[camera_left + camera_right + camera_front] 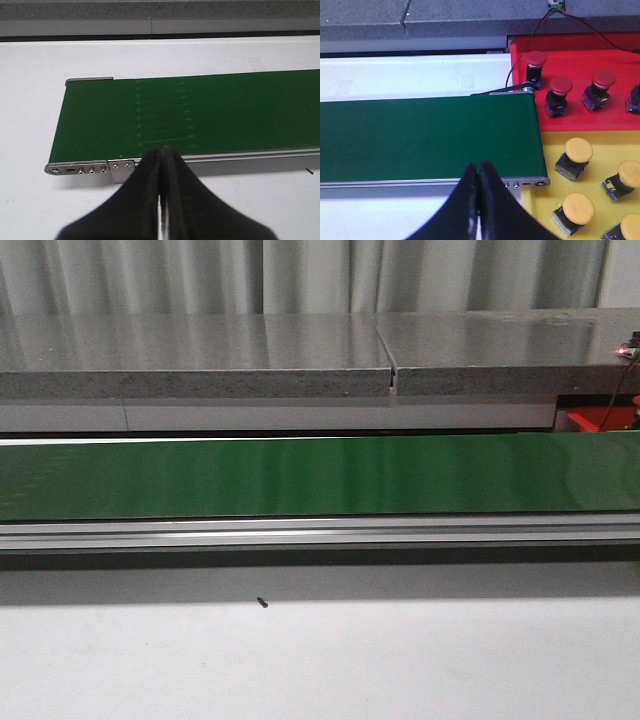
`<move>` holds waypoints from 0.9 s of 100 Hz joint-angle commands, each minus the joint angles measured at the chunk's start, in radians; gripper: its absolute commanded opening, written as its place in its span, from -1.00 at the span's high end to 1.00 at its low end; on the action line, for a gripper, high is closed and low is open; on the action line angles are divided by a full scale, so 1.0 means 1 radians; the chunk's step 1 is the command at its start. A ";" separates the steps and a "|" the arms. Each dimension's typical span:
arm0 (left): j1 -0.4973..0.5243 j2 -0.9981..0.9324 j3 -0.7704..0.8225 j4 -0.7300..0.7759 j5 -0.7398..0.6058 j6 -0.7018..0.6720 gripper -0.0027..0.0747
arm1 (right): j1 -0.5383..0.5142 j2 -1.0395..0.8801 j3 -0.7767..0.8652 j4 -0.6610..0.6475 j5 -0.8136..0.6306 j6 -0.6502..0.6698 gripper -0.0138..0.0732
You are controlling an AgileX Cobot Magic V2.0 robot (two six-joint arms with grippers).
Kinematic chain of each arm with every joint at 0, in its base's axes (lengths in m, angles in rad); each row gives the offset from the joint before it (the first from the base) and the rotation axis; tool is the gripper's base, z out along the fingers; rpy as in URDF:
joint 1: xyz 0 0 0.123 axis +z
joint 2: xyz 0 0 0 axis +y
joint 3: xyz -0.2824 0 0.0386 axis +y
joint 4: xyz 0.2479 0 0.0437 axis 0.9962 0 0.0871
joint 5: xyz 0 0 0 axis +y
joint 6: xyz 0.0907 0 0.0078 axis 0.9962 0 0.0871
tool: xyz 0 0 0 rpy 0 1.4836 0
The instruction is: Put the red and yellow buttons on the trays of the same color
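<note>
Right gripper and left gripper were both pinched closed, empty, over a bare green conveyor belt; red buttons sat on red tray, yellow buttons on yellow tray — likely light, rigid, domes slippery, so grip the blocky body.

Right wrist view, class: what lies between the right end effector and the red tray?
The green conveyor belt lies between the right end effector and the red tray.

Beyond the conveyor belt end, buttons stand in the far tray, others in the near tray.
</note>
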 commanded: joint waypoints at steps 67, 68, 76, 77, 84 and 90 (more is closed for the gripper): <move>-0.008 0.002 -0.027 -0.014 -0.071 -0.008 0.98 | 0.054 -0.238 0.269 0.011 -0.318 -0.133 0.83; -0.008 0.002 -0.027 -0.014 -0.071 -0.008 0.98 | 0.054 -0.243 0.271 0.012 -0.318 -0.133 0.83; -0.008 0.002 -0.027 -0.014 -0.071 -0.008 0.98 | 0.054 -0.268 0.295 0.014 -0.330 -0.133 0.83; -0.008 0.002 -0.027 -0.014 -0.071 -0.008 0.98 | 0.054 -0.273 0.296 0.016 -0.331 -0.133 0.83; -0.008 0.002 -0.027 -0.014 -0.071 -0.008 0.98 | 0.054 -0.291 0.313 0.029 -0.332 -0.133 0.83; -0.008 0.002 -0.027 -0.014 -0.071 -0.008 0.98 | 0.054 -0.295 0.327 0.037 -0.337 -0.133 0.83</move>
